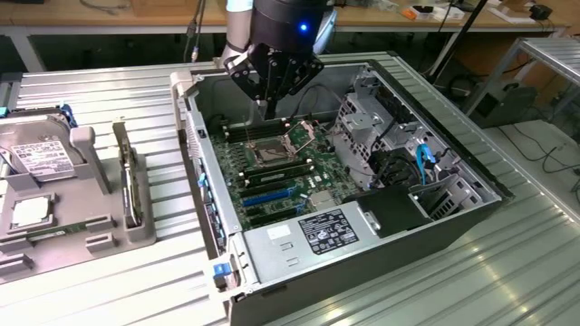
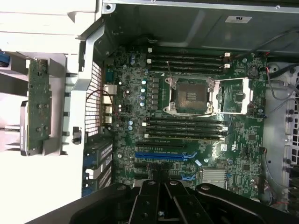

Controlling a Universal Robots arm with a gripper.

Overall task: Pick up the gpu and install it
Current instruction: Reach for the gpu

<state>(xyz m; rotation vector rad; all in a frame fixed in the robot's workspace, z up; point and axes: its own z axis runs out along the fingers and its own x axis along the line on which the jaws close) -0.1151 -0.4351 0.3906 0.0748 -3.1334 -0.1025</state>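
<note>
Lying on its side with the panel off, the PC case (image 1: 479, 193) exposed the motherboard (image 1: 272, 187) at frame centre, ready for a card. At the exterior view's left, the grey holder (image 1: 91, 170) stood the gpu (image 1: 132, 183) on edge, graspable and untouched. The gripper (image 1: 269, 100) hung at upper centre over the board, fingers drawn together, apparently empty.

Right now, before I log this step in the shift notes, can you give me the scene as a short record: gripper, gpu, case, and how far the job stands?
gripper: shut, holding nothing, above the open computer case, near the CPU socket
gpu: on edge in the grey holder, outside the case, on the exterior view's left
long blue slot: empty
hard drive: in the same holder, farther to the exterior view's left
progress: gpu not yet picked up
</note>
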